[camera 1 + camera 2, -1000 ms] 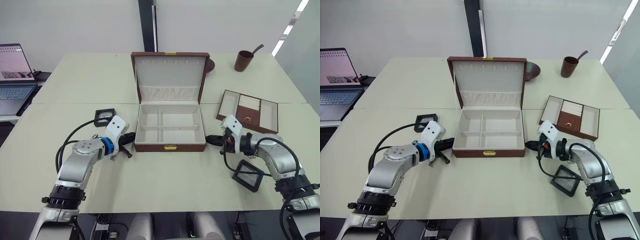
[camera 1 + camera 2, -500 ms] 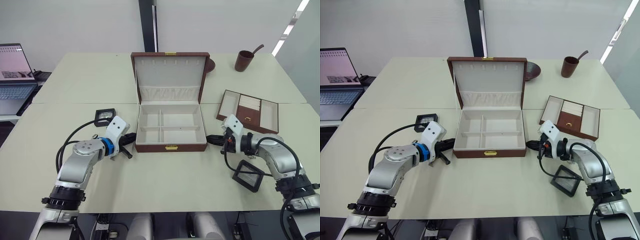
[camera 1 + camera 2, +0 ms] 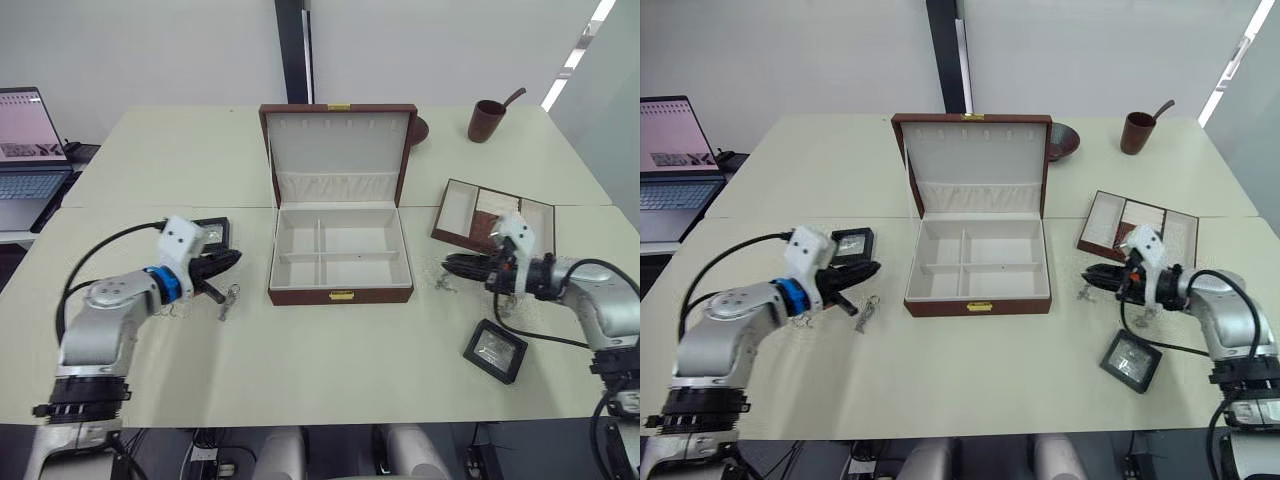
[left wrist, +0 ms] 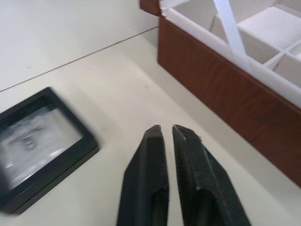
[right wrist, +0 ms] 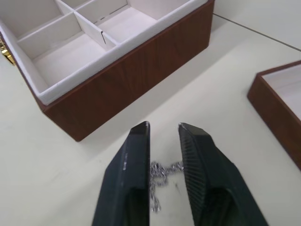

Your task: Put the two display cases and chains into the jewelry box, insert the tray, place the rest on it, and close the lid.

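Note:
The jewelry box (image 3: pixel 340 293) sits mid-table with its lid (image 3: pixel 338 150) standing upright and its cream compartments empty. To its left, my left gripper (image 3: pixel 235 256) hovers shut, close to one display case (image 4: pixel 33 141) and just above a thin chain (image 3: pixel 228 298) lying on the table. On the box's right side, my right gripper (image 5: pixel 163 126) is slightly open and holds nothing. Another chain (image 5: pixel 160 173) lies on the table under its fingertips. The second display case (image 3: pixel 496 350) rests nearer the front edge. The tray (image 3: pixel 456 212) lies behind my right gripper.
A brown cup (image 3: pixel 488 120) with a spoon stands at the back right, and a dark bowl (image 3: pixel 421 130) peeks from behind the lid. A laptop (image 3: pixel 30 140) is on a side table at the far left. Black cables trail from both wrists.
Both grippers have drawn back from the sides of the box, the left one leftwards and the right one rightwards. A chain now shows on the table by each of them.

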Robot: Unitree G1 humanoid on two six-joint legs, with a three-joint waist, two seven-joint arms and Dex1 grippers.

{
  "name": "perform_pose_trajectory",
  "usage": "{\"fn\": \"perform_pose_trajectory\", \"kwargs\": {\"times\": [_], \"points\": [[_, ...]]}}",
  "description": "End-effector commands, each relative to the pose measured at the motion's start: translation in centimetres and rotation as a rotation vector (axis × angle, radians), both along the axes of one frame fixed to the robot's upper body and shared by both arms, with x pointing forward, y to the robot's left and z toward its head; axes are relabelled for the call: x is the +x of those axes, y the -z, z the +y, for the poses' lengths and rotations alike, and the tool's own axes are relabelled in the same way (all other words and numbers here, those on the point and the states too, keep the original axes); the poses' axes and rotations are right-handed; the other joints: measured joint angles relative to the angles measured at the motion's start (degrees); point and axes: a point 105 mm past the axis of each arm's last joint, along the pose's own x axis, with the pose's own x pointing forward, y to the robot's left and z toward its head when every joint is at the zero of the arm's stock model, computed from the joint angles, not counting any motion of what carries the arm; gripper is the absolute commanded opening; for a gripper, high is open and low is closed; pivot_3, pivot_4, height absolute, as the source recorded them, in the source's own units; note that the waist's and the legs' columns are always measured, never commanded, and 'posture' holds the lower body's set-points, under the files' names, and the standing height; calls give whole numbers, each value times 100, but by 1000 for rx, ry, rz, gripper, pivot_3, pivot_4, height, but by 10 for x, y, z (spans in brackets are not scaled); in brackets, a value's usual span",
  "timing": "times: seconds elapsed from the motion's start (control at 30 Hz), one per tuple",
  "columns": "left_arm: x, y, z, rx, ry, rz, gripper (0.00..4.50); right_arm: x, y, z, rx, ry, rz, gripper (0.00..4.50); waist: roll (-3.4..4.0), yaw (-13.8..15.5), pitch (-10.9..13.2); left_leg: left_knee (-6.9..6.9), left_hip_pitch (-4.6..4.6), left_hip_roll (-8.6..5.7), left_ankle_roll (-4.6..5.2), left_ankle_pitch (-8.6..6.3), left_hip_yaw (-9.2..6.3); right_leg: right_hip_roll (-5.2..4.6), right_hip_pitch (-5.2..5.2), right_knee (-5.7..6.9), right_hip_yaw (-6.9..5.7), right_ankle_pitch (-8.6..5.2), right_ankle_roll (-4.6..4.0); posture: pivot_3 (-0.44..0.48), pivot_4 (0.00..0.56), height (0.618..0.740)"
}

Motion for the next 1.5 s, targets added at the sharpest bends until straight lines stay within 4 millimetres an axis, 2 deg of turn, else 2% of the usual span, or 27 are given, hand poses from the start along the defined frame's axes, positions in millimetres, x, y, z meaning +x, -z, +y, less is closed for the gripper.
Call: {"fn": "perform_pose_trajectory", "kwargs": {"times": [0.03, 0.1, 0.2, 0.27, 0.3, 0.37, 0.57, 0.77, 1.17, 1.3, 1.37, 1.5], "points": [[-20, -19, 50, 25, -86, -9, 1503, -11, -36, -39, 62, 68, -78, 2137, 1, -4, 1, -1, 0, 0, 0, 0, 0, 0, -1, 0, 0, -1, -1, 0, 150, 740], [-31, -17, 74, 65, -137, 22, 2101, -15, -47, -58, 105, 133, -97, 2663, 1, -19, 1, -2, 2, 1, 1, -1, 4, 0, -1, -1, 1, -1, -2, 0, 150, 740], [-58, -24, 132, 84, -306, 19, 3100, -31, -40, -109, 12, 258, -71, 3591, 1, -15, 0, -3, 11, 2, 1, -1, 9, 0, 3, 0, 3, -2, -2, 0, 150, 740], [-67, -26, 148, 99, -353, 17, 3720, -37, -37, -125, -20, 290, -61, 4305, -1, -16, 0, -7, 10, 2, 4, -3, 9, 0, 2, -3, 0, -6, -7, 0, 150, 740], [-70, -25, 151, 112, -362, 20, 4006, -40, -36, -129, -24, 294, -55, 4500, -1, -16, 0, -8, 10, 2, 8, -5, 10, 0, 1, -5, 0, -7, -9, 0, 150, 740], [-80, -19, 163, 135, -402, 40, 4475, -46, -28, -142, -72, 307, -23, 4500, 0, -16, 0, -6, 11, 3, 9, -5, 12, -1, 2, -3, 2, -7, -9, 0, 150, 740], [-95, -15, 182, 161, -466, 57, 4475, -49, -16, -156, -139, 321, 7, 4500, 1, -23, 0, -8, 16, 5, 9, -6, 20, 1, 1, -1, 5, -7, -8, 0, 150, 740], [-102, -11, 192, 186, -501, 65, 4475, -43, -8, -151, -147, 304, 9, 4500, 1, -32, 0, -9, 16, 9, 9, -6, 19, 1, 0, 1, 6, -7, -9, 0, 150, 740], [-93, -11, 189, 176, -482, 45, 4475, -41, -6, -147, -133, 288, 19, 4500, 1, -26, 0, -8, 15, 7, 9, -6, 18, -1, 1, 2, 5, -7, -8, 0, 150, 740], [-87, -12, 185, 139, -467, 33, 4475, -40, -12, -141, -88, 266, 8, 4500, 1, -25, 0, -8, 15, 6, 9, -6, 17, 0, 1, 2, 4, -6, -9, 0, 150, 740], [-82, -13, 180, 112, -449, 22, 4475, -37, -24, -127, -41, 211, -21, 4500, 1, -23, 0, -8, 15, 7, 9, -6, 17, 0, 1, 3, 5, -6, -8, 0, 150, 740], [-71, -13, 166, 52, -416, -4, 4475, -36, -63, -67, 59, -6, -113, 4500, 8, -67, -2, -8, 16, 12, 9, -6, 17, 1, 0, 10, 5, -6, -8, 0, 150, 740]]}}
